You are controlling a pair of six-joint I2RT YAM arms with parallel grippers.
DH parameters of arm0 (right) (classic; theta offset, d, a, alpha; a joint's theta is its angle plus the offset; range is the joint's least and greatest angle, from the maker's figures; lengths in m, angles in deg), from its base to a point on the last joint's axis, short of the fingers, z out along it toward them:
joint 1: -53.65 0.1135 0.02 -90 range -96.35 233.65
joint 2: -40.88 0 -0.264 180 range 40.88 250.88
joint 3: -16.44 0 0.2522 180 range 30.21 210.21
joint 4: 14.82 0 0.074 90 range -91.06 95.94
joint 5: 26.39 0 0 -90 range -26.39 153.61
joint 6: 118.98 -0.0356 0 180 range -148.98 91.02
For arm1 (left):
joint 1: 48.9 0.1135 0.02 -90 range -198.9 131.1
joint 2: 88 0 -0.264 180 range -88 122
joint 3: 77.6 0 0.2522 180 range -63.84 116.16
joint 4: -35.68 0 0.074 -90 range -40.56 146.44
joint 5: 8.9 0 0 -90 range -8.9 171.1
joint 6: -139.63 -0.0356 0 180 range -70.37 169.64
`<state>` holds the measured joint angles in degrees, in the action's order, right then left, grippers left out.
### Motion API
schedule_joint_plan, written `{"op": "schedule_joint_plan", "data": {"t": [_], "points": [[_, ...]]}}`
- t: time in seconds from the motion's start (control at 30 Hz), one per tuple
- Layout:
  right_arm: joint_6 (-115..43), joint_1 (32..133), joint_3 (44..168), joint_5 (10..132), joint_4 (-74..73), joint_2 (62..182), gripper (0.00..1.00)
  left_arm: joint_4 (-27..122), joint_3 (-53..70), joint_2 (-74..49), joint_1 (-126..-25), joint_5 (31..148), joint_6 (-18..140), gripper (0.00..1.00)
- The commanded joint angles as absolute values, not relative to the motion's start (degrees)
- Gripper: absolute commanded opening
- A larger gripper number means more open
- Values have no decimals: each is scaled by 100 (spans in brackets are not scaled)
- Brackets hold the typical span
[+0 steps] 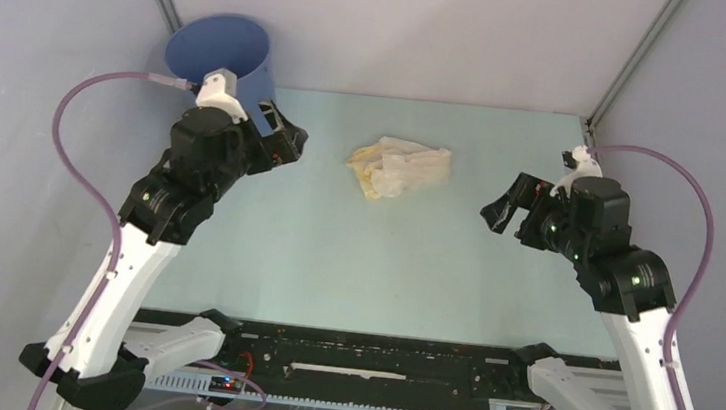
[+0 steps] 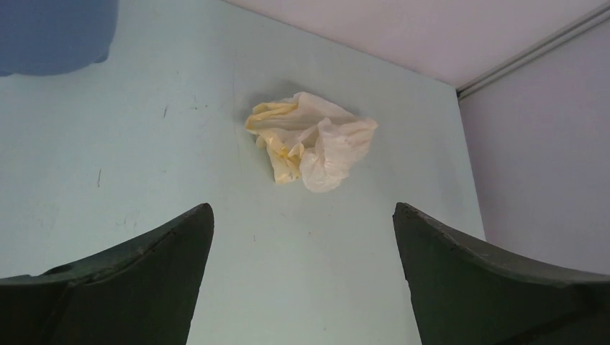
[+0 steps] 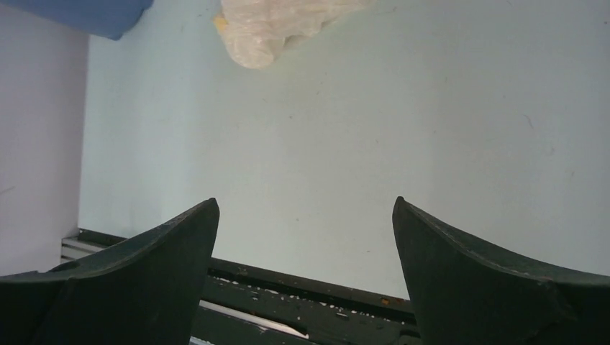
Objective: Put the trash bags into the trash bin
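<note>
The trash bag (image 1: 399, 167) lies crumpled on the table, white with a pale yellow band. It also shows in the left wrist view (image 2: 311, 139) and at the top of the right wrist view (image 3: 277, 25). The blue trash bin (image 1: 223, 56) stands at the far left corner; a bit of it shows in the left wrist view (image 2: 54, 32) and the right wrist view (image 3: 86, 14). My left gripper (image 1: 285, 142) is open and empty, just right of the bin, left of the bag. My right gripper (image 1: 504, 211) is open and empty, right of the bag.
The pale green table (image 1: 333, 262) is bounded by grey walls on the left, back and right. A black rail (image 1: 374, 357) runs along the near edge between the arm bases. Purple cables loop from both arms.
</note>
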<state>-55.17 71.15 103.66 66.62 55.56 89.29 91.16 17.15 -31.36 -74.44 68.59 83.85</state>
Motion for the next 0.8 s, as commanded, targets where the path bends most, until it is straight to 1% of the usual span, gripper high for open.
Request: {"op": "schedule_joint_plan", "data": {"t": [0.0, 0.17, 0.27, 0.47, 0.6, 0.77], "points": [[-5400, 7285, 10691, 6192, 5457, 9298, 100, 8894, 1689, -3025, -7547, 7028, 8254, 100], [-5386, 7483, 10782, 6233, 4875, 9916, 100, 8868, 1604, -2922, -7588, 7138, 8312, 100], [-5350, 7538, 10788, 6526, 4391, 10354, 100, 8889, 1547, -2890, -7594, 7201, 8361, 100], [-5003, 7584, 10913, 7036, 3534, 11638, 100, 8826, 1151, -2887, -7606, 7359, 8403, 100], [-4542, 7656, 11402, 7290, 3427, 12787, 100, 8846, 929, -2855, -7574, 7411, 8271, 100], [-4261, 8038, 12334, 7430, 3480, 14027, 99, 8865, 820, -2725, -7526, 7517, 7875, 100]]}}
